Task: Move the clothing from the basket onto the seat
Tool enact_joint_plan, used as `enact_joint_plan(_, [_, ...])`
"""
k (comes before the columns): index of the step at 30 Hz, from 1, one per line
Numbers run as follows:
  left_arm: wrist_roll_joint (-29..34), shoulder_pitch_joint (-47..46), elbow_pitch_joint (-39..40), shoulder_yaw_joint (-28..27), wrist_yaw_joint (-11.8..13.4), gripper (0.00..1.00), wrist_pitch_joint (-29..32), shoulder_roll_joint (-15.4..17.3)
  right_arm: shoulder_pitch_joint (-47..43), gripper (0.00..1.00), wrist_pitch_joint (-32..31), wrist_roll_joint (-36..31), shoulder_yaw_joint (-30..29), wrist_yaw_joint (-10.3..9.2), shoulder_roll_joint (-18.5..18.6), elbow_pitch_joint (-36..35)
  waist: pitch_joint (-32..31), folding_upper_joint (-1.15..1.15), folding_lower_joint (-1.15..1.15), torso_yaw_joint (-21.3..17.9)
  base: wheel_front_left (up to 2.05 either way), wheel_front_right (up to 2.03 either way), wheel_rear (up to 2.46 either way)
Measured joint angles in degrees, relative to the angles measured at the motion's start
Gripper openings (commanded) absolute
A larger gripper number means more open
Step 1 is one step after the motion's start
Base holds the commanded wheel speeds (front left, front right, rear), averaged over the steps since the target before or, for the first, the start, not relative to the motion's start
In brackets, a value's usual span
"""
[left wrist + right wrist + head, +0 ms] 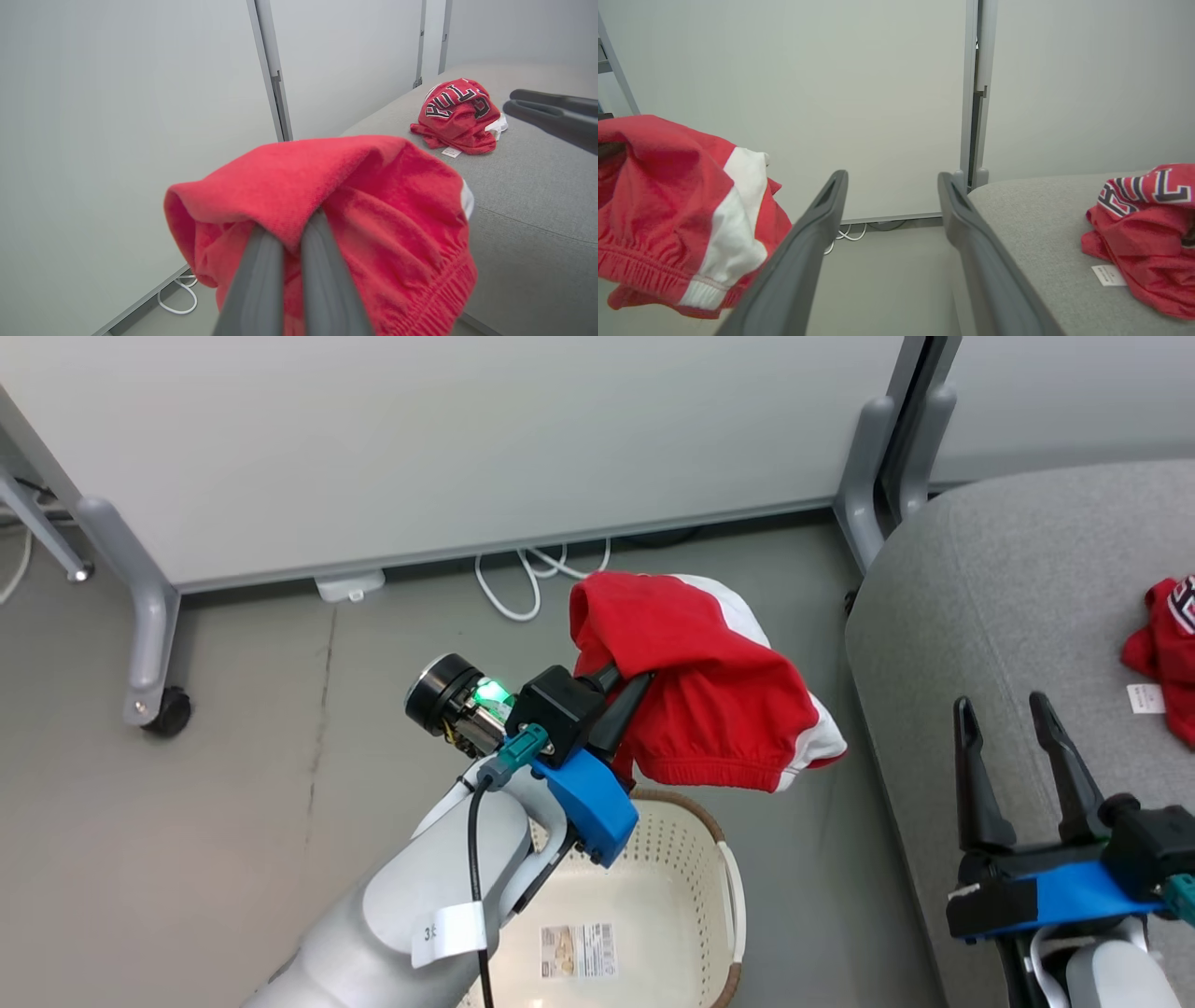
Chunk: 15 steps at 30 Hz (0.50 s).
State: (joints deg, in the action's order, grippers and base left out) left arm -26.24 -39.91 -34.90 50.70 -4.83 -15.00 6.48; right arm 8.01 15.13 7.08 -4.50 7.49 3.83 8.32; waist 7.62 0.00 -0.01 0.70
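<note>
Figure: transfer of the second garment. The left hand (627, 689) was clenched on a fold of the red-and-white garment (709, 700), which hung bunched from its fingers, raised clear of the basket (724, 845), presumably so that no cloth would catch on the rim. It was short of the seat (1008, 597), with bare floor (233, 784) behind it. The basket's floor showed nothing but a sticker (577, 950), so this was judged the last piece. The lettered jersey (1162, 644) lay crumpled on the seat, well apart from the held garment. The right hand (1000, 706) hovered released and empty at the seat's near edge, jaws apart, apparently kept out of the carrying path. Bringing the bundle over the cushion before letting go seemed the step left
</note>
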Motion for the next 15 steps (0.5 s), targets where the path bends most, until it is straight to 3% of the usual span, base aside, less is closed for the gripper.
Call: enact_joint_plan(15, [-0.5,1.1,5.4,-0.3,0.6,0.00,1.1,1.1,-3.6,1.00,0.0,0.0,-0.5,0.00,-0.7,0.9,-5.5,0.00,0.00,0.2,0.00,0.00,0.00])
